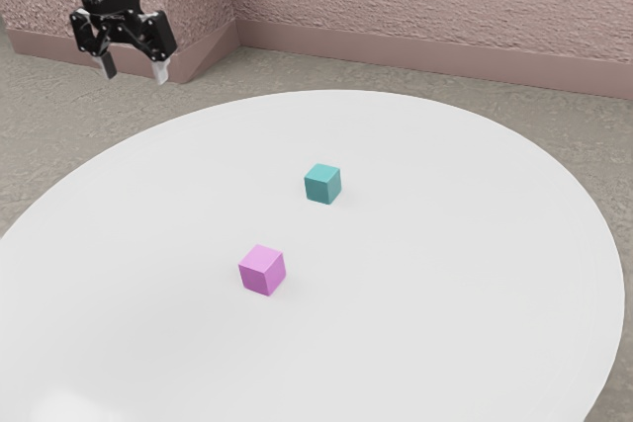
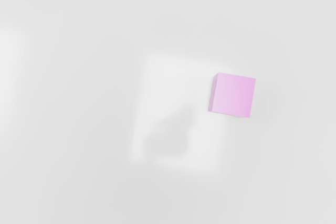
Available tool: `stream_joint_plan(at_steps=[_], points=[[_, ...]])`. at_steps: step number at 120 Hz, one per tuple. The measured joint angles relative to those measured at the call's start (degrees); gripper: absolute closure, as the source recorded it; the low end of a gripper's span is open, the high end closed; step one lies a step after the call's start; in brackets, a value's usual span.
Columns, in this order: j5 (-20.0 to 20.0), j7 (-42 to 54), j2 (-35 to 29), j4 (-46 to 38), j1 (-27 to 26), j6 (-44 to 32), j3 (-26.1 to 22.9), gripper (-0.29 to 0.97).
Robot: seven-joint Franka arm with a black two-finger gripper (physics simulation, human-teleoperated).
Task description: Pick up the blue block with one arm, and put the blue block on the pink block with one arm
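Black gripper (image 1: 134,73) hangs high at far left, fingers spread wide, holding nothing. Pink block (image 1: 262,270) sits near the middle of the white round table (image 1: 475,274). Blue block (image 1: 322,183) stands right of it and farther back, apart.

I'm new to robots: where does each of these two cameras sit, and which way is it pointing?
Exterior view: sits beside and above the round white table, looking down across it at the blue block and pink block; the gripper, open and empty, hangs at the exterior view's upper left.
Wrist view: rides with the gripper, facing down at the table and the pink block; a grey shadow, likely the gripper's, lies beside it.
Shared: the pink block and the table.
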State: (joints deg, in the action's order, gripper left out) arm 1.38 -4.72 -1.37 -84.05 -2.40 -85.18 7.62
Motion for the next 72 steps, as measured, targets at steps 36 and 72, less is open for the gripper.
stream_joint_plan(at_steps=[36, 72], points=[[-0.33, -0.09, 3.49, 15.64, -2.26, 4.7, -0.39, 0.0], [-0.57, -0.37, 7.79, 23.7, -4.28, 11.79, -1.07, 0.0]])
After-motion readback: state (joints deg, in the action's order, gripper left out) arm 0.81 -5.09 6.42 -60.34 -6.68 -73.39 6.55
